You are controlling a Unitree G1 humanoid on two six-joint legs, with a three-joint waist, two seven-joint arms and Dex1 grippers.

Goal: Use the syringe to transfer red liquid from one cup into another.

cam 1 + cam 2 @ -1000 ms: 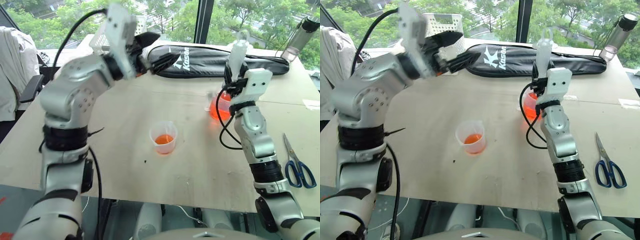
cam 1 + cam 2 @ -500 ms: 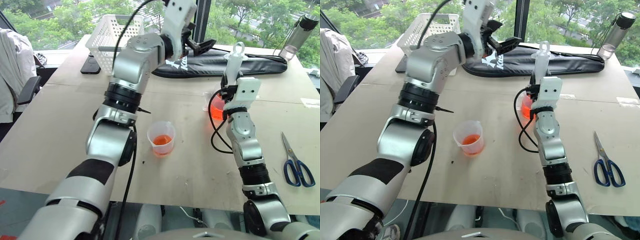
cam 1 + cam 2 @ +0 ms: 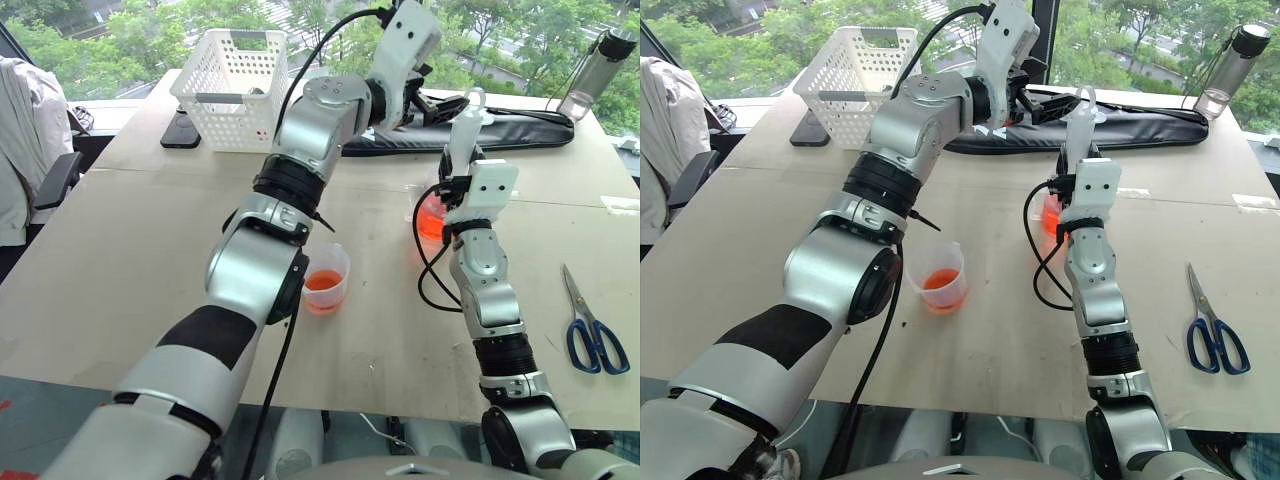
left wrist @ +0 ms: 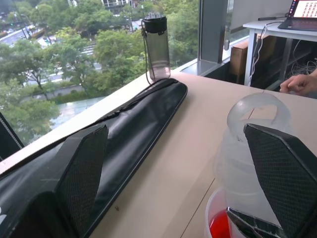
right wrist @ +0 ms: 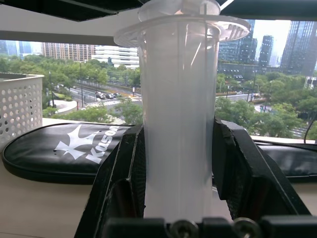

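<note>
— Two cups of clear plastic are seen on the pale, matte wooden desk (image 3: 150, 250); what else is laid out, from the biggest down?

— Along the far edge a long black fabric case (image 3: 520, 125) with white lettering is stretched out. A white perforated plastic basket (image 3: 238, 88), rectangular with a grid wall, is set at the far left. A smoky translucent bottle (image 3: 597, 70) with a dark lid is stood upright at the far right corner. Blue-handled scissors (image 3: 590, 330) are laid flat near the right edge.

— And the cups themselves?

— The taller handled measuring cup (image 3: 1047, 215), holding red liquid (image 3: 432, 220), is placed just behind the right wrist. The short handleless cup (image 3: 326, 277) with a small lip is set near the desk's middle, well apart from it, with a shallow orange-red layer at its bottom.

— Where is the syringe held?

— The syringe (image 3: 463, 135), a wide frosted-clear barrel with a round flange and a ring-topped plunger, is kept upright above the handled cup. It is pinched around the barrel by the right claw (image 5: 179, 168), whose black ribbed fingers (image 5: 124, 173) are pressed against both sides.

— And the left claw?

— The left claw (image 3: 447, 104) is seen spread wide, its textured black pads (image 4: 84, 173) apart on either side of the plunger ring, just beside it; contact cannot be told.
</note>
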